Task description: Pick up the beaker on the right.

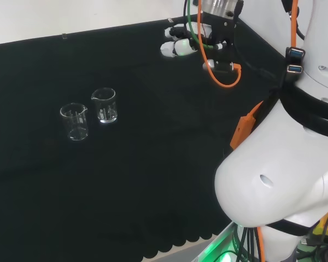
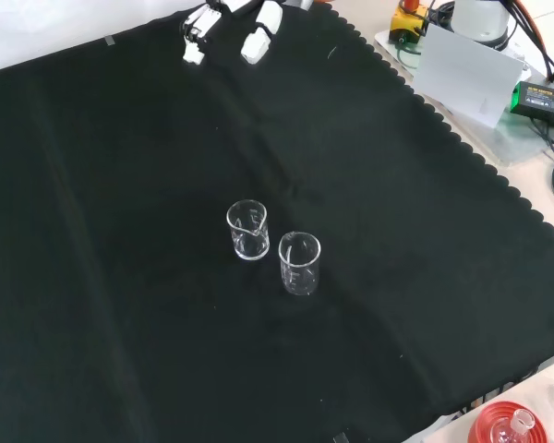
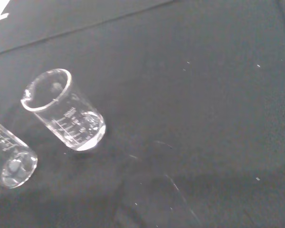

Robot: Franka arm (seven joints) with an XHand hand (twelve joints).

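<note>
Two clear glass beakers stand upright on the black cloth (image 1: 153, 180), close together but apart, both empty as far as can be seen. In the head view, read from left to right, come the left beaker (image 1: 74, 121), the right beaker (image 1: 104, 105), which stands slightly farther from the camera, and then, well apart toward the far right, the hand (image 1: 177, 46) hanging above the cloth at its far edge. In the front view the same pair appears as one beaker behind (image 2: 247, 230) and one nearer (image 2: 300, 264), with the hand (image 2: 233, 26) at the top edge; which of these two matches the head view's right beaker cannot be told with certainty. The hand holds nothing, and its pale fingers (image 2: 260, 41) appear extended and relaxed rather than curled.

The target is judged light, rigid, smooth and breakable: thin glass that may slip between hard fingers or tip if nudged at the rim. The wrist view shows one beaker (image 3: 64, 110) whole, with printed marks on its wall and a small pouring lip. Hold is best taken around the middle of the wall, thumb opposite the fingers, approaching from the side away from its neighbour so that the latter is not knocked.
</note>
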